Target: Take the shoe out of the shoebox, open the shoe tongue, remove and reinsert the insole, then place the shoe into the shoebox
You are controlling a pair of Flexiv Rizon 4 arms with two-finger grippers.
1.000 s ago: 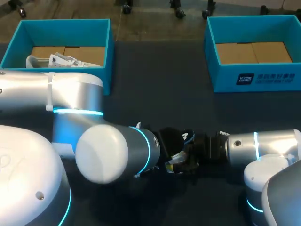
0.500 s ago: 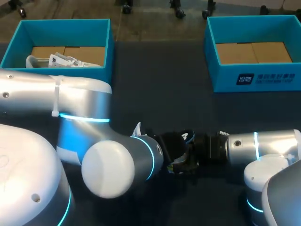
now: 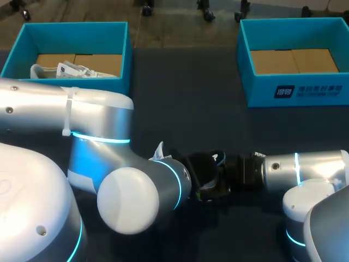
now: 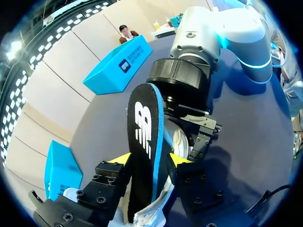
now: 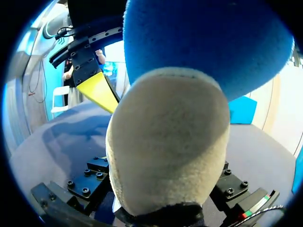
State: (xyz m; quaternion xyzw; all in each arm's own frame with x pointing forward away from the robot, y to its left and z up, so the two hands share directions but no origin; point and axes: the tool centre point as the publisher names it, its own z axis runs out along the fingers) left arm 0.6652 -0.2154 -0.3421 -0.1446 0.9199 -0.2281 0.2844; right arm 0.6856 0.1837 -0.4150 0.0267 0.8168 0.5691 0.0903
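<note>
Worktop (image 3: 185,98) carries two blue boxes. The left box (image 3: 122,60) holds a second shoe (image 3: 71,71), partly cut off by the box wall; the right box (image 3: 256,90) shows only its cardboard floor. Shoe (image 4: 182,137) sits mid-worktop between both grippers, largely hidden by the arms. Left gripper (image 4: 150,160): jaws closed narrowly on the black insole (image 4: 144,127), which stands up out of the shoe. Right gripper (image 3: 223,177): the shoe's heel fills its view, its jaws wide apart around the shoe.
</note>
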